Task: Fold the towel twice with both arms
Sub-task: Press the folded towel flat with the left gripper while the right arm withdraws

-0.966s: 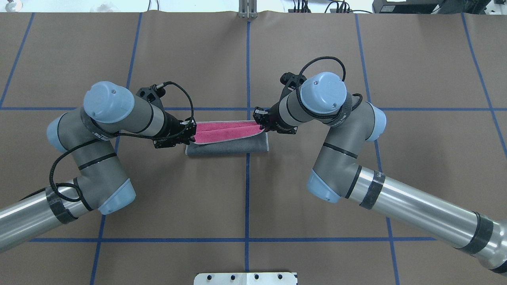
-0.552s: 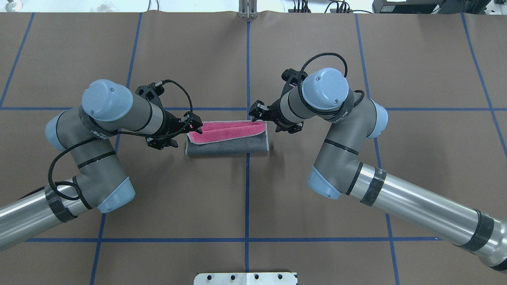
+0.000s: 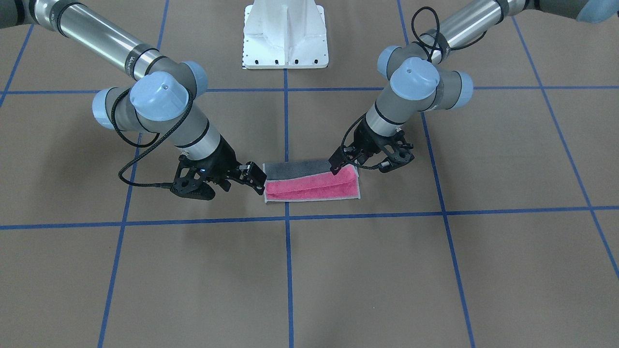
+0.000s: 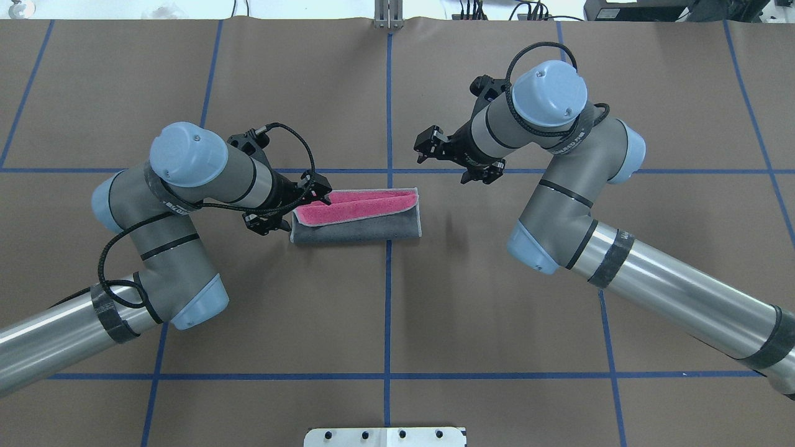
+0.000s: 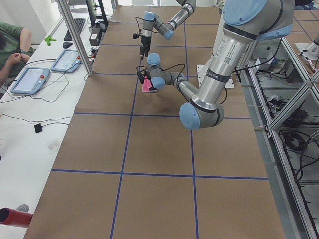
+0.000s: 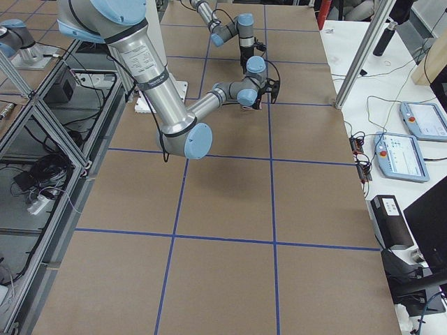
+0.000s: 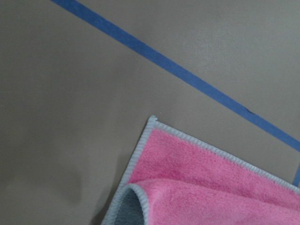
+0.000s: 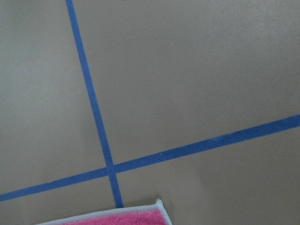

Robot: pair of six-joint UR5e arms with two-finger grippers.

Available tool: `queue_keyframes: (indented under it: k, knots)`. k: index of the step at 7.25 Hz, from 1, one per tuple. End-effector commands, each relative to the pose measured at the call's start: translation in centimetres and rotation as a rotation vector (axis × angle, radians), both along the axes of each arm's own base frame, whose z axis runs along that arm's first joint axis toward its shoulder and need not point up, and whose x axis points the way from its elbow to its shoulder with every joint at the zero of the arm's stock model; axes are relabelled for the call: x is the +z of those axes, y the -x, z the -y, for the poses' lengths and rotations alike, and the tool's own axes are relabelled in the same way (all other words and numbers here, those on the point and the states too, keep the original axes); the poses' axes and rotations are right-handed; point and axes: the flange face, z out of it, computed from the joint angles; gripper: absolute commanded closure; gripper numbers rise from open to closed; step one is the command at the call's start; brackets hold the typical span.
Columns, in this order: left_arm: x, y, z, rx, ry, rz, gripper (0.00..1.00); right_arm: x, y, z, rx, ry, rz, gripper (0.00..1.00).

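Underneath the towel (image 4: pixel 355 230), blue tape lines (image 4: pixel 387 310) grid the brown table (image 4: pixel 279 323).

Robotics lab: brown-papered worktop (image 4: pixel 279 323) with blue tape grid (image 4: pixel 248 376), two industrial arms (image 4: pixel 671 298) on a white pedestal (image 3: pixel 285 34), teach pendants (image 5: pixel 30 79), aluminium framing (image 6: pixel 42 105), loose cables (image 6: pixel 42 167), person (image 5: pixel 10 50) seated alongside.

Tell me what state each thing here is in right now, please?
towel: folded once, lying on the table, grey side up, pink strip showing.
left arm: jaws open, over the towel's corner, holding nothing.
right arm: jaws open, apart from the towel, holding nothing.
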Motion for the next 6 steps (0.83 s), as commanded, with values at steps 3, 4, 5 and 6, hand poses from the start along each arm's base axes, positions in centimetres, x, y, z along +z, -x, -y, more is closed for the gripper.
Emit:
queue_keyframes:
  k: [3, 4, 5, 6]
  knots:
    - [-1.2, -2.0, 0.7, 0.000, 0.013, -0.002, 0.00, 1.2, -3.0, 1.9, -0.006, 0.010, -0.001, 0.01]
    - [-1.3, -3.0, 0.5, 0.006, 0.020, -0.007, 0.00, 1.5, -3.4, 2.2, -0.008, 0.000, -0.006, 0.01]
    - [-0.6, -3.4, 0.5, 0.004, 0.020, -0.019, 0.00, 1.9, -3.6, 2.3, -0.008, 0.001, -0.009, 0.01]
    - [-0.2, -3.6, 0.6, 0.006, 0.020, -0.021, 0.00, 1.8, -3.6, 2.2, -0.007, 0.001, -0.008, 0.01]
